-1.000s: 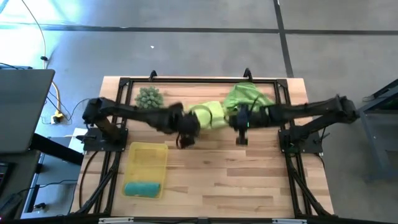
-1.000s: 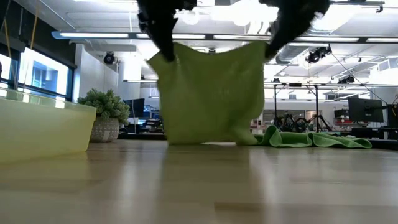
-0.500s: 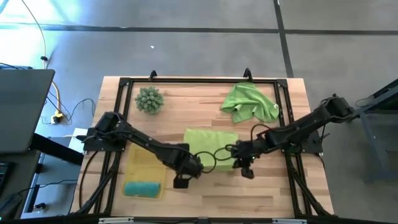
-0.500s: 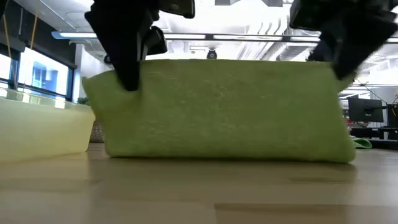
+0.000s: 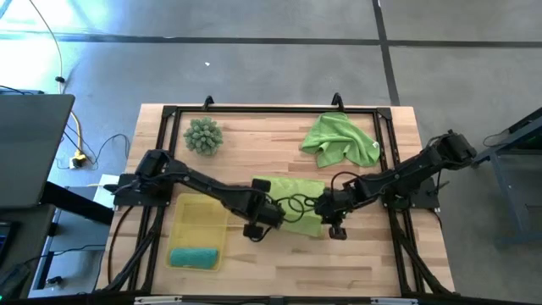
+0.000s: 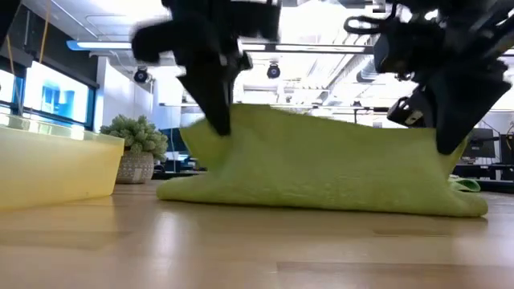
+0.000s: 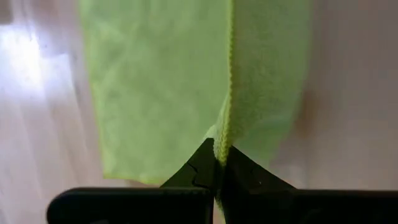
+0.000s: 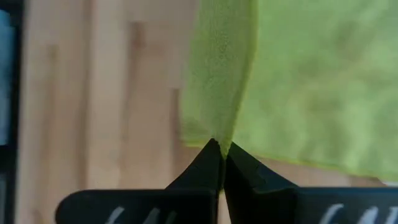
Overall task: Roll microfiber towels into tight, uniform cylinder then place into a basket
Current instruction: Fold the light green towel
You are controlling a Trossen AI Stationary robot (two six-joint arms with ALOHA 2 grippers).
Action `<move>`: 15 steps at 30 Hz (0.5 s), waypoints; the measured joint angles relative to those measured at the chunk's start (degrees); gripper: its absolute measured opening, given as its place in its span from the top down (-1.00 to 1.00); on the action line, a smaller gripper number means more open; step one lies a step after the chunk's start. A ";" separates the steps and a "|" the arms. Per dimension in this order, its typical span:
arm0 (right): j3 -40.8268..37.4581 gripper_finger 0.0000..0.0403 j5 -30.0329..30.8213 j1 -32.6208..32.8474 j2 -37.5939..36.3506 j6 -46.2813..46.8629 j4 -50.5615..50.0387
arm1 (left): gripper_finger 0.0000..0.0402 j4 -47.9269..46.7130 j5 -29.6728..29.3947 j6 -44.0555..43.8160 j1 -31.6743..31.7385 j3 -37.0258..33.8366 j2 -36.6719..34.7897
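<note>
A lime green microfiber towel (image 5: 292,196) lies spread on the table's middle, its near edge raised between my two grippers. My left gripper (image 5: 258,227) is shut on the near left corner, my right gripper (image 5: 336,227) on the near right corner. In the low view the towel (image 6: 321,172) slopes down from both grippers to the wood. A second lime towel (image 5: 339,140) lies crumpled at the far right. A rolled teal towel (image 5: 195,257) rests in the near end of the yellow basket (image 5: 201,216) at the near left. My left gripper pinches the towel's hemmed edge at its near left corner (image 7: 222,146) between both fingers, coming steeply from above. That corner is held off the table; the cloth slopes away to the wood. My right gripper pinches the towel's near right corner (image 8: 219,140) between both fingers, slanting down from above. The corner stands clear of the table, and the cloth (image 6: 434,172) below it sags to the wood.
A spiky pale-green potted plant sits at the far left. Bare wood (image 5: 339,263) stretches along the near edge, right of the basket. A black frame (image 5: 271,110) runs along the table's sides.
Both grippers have come from the far middle toward the near edge and down, still shut on the towel. The towel, which hung open below them, is now spread out, its far part laid on the table and its near edge sunk lower.
</note>
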 joint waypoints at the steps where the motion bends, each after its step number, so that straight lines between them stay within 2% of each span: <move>1: 0.00 1.00 0.52 -0.45 0.00 -0.13 -0.94 | 1.00 -0.28 -0.47 0.57 0.56 -0.06 0.67; 5: 0.00 1.00 3.36 -2.46 0.00 -2.29 -3.91 | 1.00 0.22 -2.34 0.91 2.69 -0.06 3.31; 10: 0.00 1.00 4.60 -5.88 0.00 -6.32 -4.91 | 1.00 0.46 -10.41 -1.13 4.49 -0.06 4.51; 15: 0.00 1.00 4.67 -9.38 0.00 -10.63 -5.04 | 1.00 0.13 -11.25 -3.49 5.51 -0.06 4.51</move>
